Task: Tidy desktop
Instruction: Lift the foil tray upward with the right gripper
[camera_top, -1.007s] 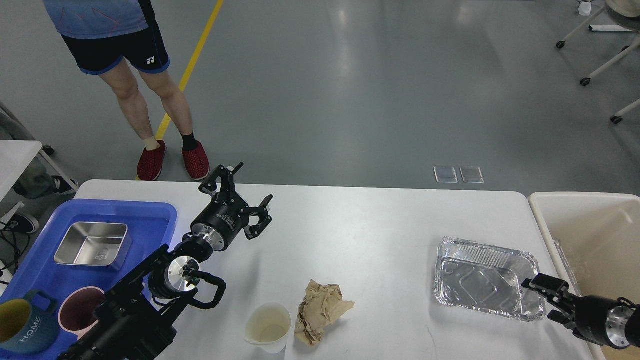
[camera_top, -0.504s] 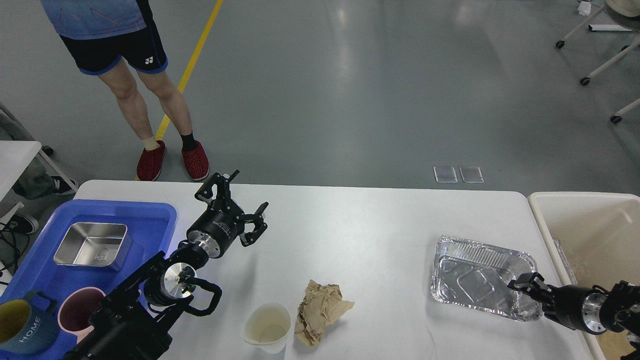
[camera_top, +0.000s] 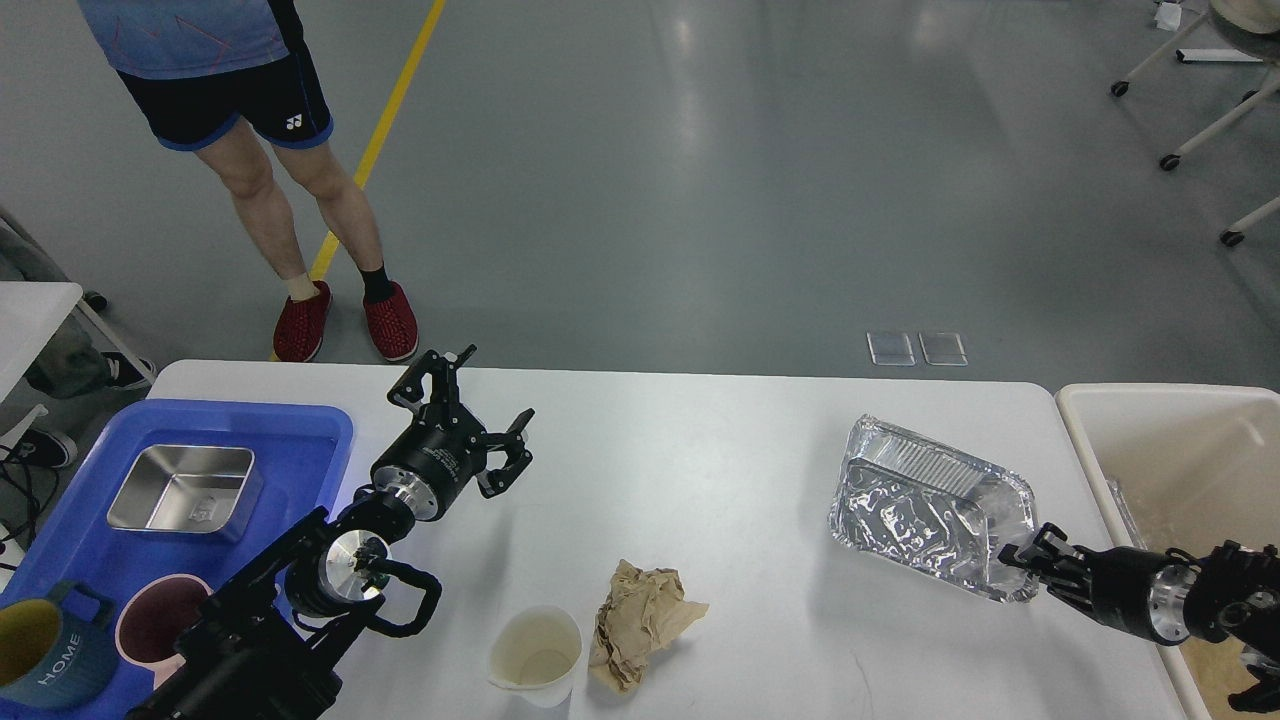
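Note:
The white desktop (camera_top: 720, 470) spans the view. On its right, a crinkled foil tray (camera_top: 925, 505) is tilted up on edge, and my right gripper (camera_top: 1025, 560) is shut on its near right rim. A crumpled brown paper ball (camera_top: 640, 620) and a translucent plastic cup (camera_top: 537, 655) sit near the front middle. My left gripper (camera_top: 465, 405) hovers open above the table's left part, beside the blue tray (camera_top: 300, 430), holding nothing.
The blue tray holds a steel rectangular dish (camera_top: 185, 487), a pink mug (camera_top: 160, 630) and a mug marked HOME (camera_top: 45, 665). A beige bin (camera_top: 1190, 470) stands off the right edge. A person (camera_top: 250, 150) stands behind the far left corner.
My right gripper closed on the foil tray's rim and lifted it, tipping the tray up on edge and shifting it left. My left gripper drifted slightly left and down.

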